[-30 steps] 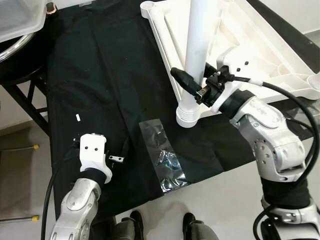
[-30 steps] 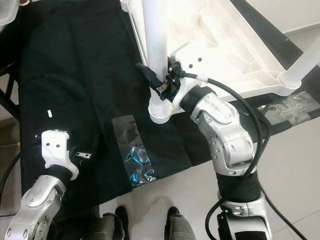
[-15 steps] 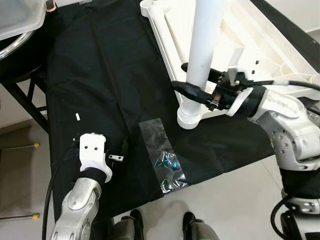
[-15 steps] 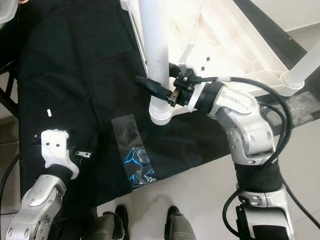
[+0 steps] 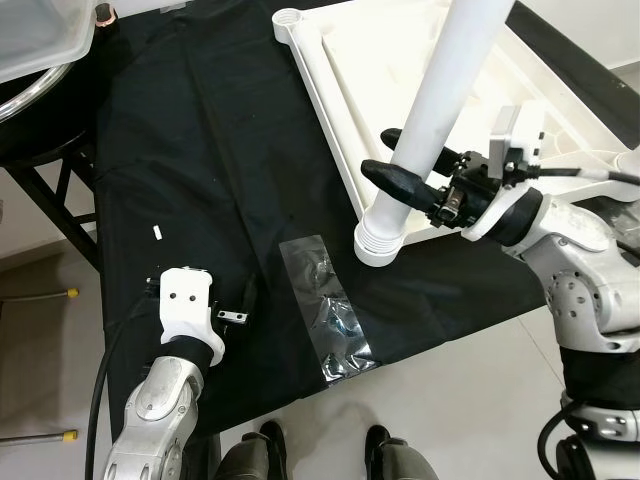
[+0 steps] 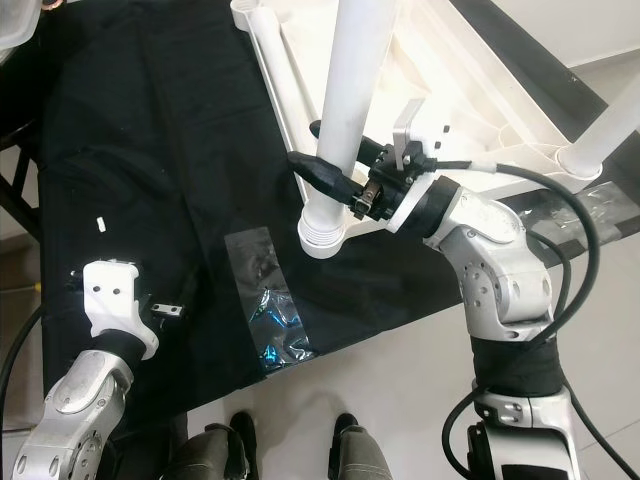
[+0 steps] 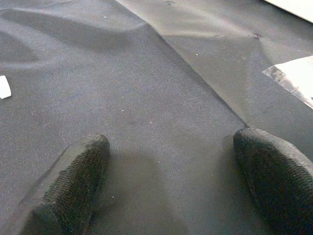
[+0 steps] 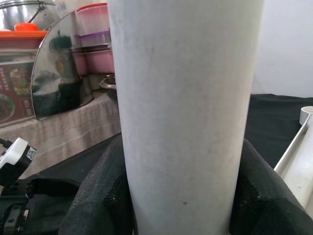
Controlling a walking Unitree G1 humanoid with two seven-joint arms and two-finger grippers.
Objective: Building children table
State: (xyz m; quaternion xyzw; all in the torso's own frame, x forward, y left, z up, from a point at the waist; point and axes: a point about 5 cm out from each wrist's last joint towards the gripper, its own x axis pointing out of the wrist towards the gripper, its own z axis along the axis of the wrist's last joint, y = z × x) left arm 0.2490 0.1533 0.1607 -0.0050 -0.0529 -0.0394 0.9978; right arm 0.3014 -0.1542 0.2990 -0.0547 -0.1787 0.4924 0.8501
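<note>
Firmly, right gripper (image 5: 405, 175) clamps white table leg (image 5: 432, 140)

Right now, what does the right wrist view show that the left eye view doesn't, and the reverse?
Right wrist view: pink lidded containers and a steel bowl behind the leg. Left eye view: the leg's threaded end at the upturned white tabletop, the plastic hardware bag, and the left gripper, open over black cloth. Both: right gripper clamped on the white table leg.

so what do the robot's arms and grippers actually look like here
Both arms are jointed silver metal with black bands and white housings at the wrists. The left gripper and right gripper each have two long black textured fingers. Black cables loop along both arms.
</note>
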